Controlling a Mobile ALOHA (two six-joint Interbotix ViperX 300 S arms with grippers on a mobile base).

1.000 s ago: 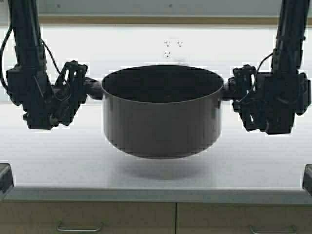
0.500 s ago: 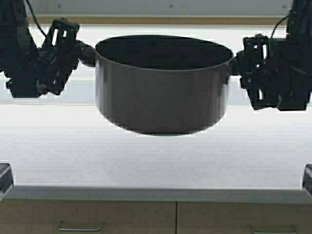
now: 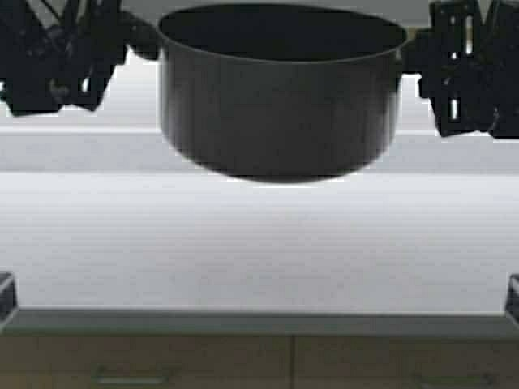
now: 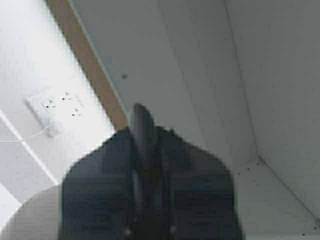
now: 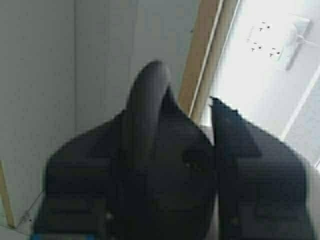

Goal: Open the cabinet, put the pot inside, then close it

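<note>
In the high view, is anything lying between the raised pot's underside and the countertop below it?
No. In the high view the pot, held by the left claw and right claw, hangs over bare white countertop; nothing lies beneath.

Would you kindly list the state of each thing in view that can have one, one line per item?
pot: lifted clear of the countertop, upright, no lid.
left pincer: shut on the pot's left handle.
right pincer: shut on the pot's right handle.
cabinet: open, grey inside showing.
base unit drawers: closed.
</note>
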